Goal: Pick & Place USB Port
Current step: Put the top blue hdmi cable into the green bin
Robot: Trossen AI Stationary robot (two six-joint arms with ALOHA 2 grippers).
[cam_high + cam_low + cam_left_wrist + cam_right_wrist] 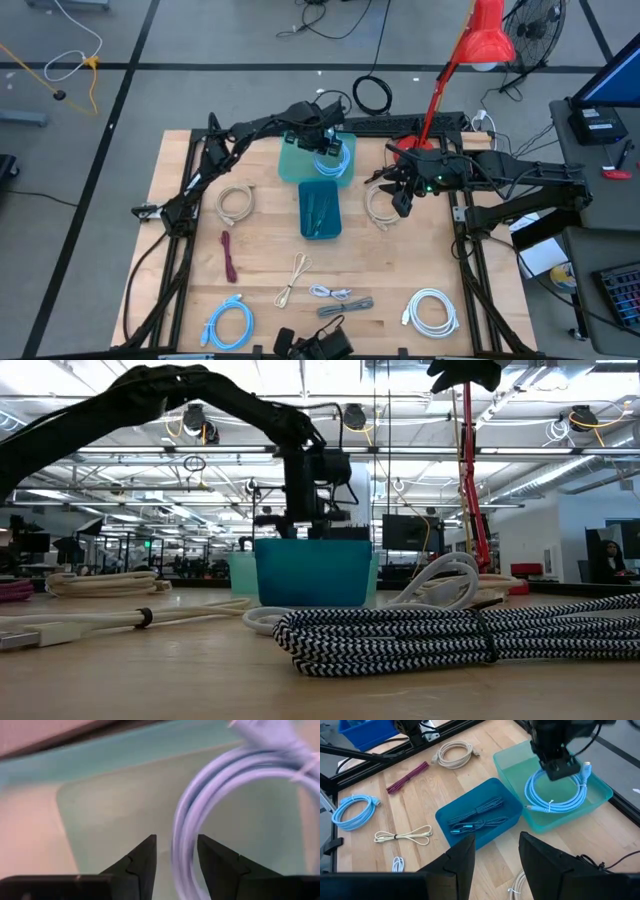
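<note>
A: Where does the left claw [326, 143] sit?

B: Over the pale green bin [300, 163] at the far middle of the surface [190, 220]. In its own wrist view the two fingers [142, 860] stand apart with a gap between them, and a strand of the light blue coiled cable [210, 810] runs just past that gap. Nothing is pinched; the claw is released.

A: And the cable itself?

B: It lies coiled inside the pale green bin [510, 767], as the right wrist view shows [555, 795], with the left claw [560, 767] directly above it.

A: The right claw?

B: The right claw [400, 203] hangs just beside the cream cable coil [380, 208], to the right of the dark blue bin [320, 209]. Its fingers [462, 862] are parted and hold nothing.

A: What is in the dark blue bin?

B: Two braided cables. Elsewhere on the surface lie another cream coil [236, 203], a maroon cable [230, 256], a second light blue coil [229, 325], a thin cream cable [293, 279], a grey braided cable [345, 305] and a white coil [432, 310].
</note>
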